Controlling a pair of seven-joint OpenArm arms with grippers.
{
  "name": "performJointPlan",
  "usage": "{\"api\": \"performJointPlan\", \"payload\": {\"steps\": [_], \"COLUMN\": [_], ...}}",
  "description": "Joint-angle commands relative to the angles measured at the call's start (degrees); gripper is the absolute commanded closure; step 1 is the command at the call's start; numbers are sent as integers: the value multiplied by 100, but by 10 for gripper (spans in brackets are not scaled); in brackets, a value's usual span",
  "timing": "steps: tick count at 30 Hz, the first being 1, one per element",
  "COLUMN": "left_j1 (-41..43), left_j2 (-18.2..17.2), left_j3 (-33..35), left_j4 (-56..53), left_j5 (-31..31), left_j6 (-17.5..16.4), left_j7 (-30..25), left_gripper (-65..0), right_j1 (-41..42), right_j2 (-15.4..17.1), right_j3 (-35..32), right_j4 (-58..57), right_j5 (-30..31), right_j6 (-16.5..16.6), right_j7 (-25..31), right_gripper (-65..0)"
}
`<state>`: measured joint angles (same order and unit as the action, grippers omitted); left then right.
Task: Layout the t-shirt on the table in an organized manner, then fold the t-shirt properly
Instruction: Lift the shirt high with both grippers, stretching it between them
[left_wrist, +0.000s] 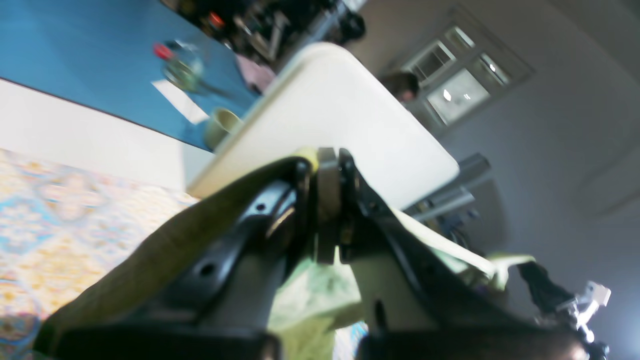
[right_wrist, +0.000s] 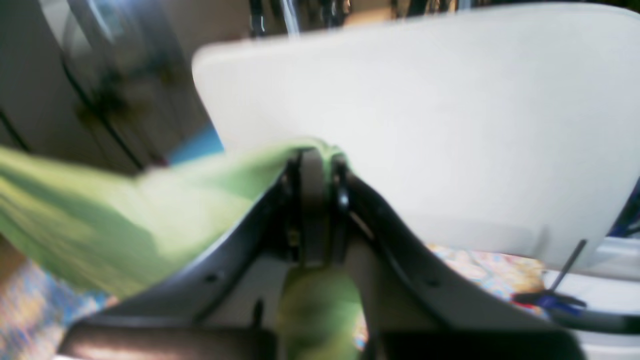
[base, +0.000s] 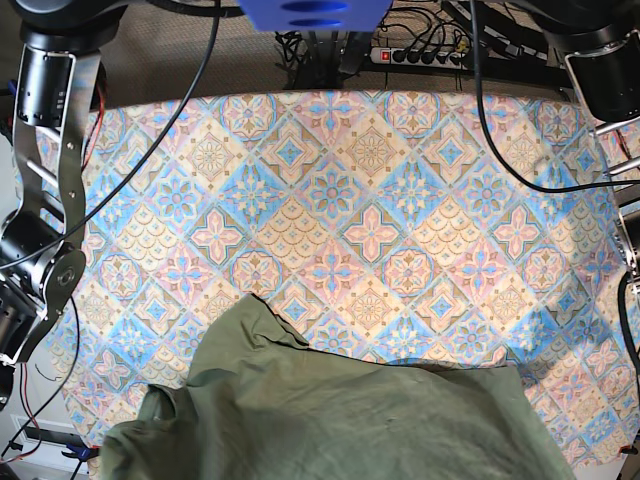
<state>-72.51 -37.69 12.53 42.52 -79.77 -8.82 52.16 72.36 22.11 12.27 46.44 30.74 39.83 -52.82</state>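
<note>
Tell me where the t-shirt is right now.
In the base view the t-shirt fills the bottom edge of the table; each wrist view shows its cloth pinched in the shut left gripper and right gripper.

White board (left_wrist: 340, 120), power strip (base: 420, 55), perhaps cup (left_wrist: 222, 125)

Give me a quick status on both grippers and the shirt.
Left gripper shut on the t-shirt. Right gripper shut on it too. Shirt held up above the near edge of the table, not yet laid out. Nothing else in the way.
</note>
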Motion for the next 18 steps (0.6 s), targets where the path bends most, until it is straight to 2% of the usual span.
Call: {"api": "performJointPlan", "payload": {"steps": [1, 4, 9, 16, 18], "left_j1": [-249, -249, -249, -249, -249], "left_j2": [29, 11, 11, 11, -86], "left_j3": [-18, 140, 193, 166, 131], "left_j4": [69, 69, 77, 113, 315], "left_j5": [-116, -116, -116, -151, -160], "left_j6": [-37, -28, -28, -54, -54], "left_j7": [-122, -157, -394, -350, -245], "left_gripper": [0, 0, 0, 0, 0], "right_j1": [244, 244, 244, 244, 244], "right_j2": [0, -53, -519, -492, -220], "right_j3": [-229, -520, -238, 588, 834], "right_j4": [73, 64, 64, 152, 302], "right_j5": [-2, -608, -1021, -986, -863], "right_j6": [17, 17, 17, 17, 17], "right_j7": [214, 433, 987, 820, 521], "right_gripper": [-5, -5, -5, -5, -5]}}
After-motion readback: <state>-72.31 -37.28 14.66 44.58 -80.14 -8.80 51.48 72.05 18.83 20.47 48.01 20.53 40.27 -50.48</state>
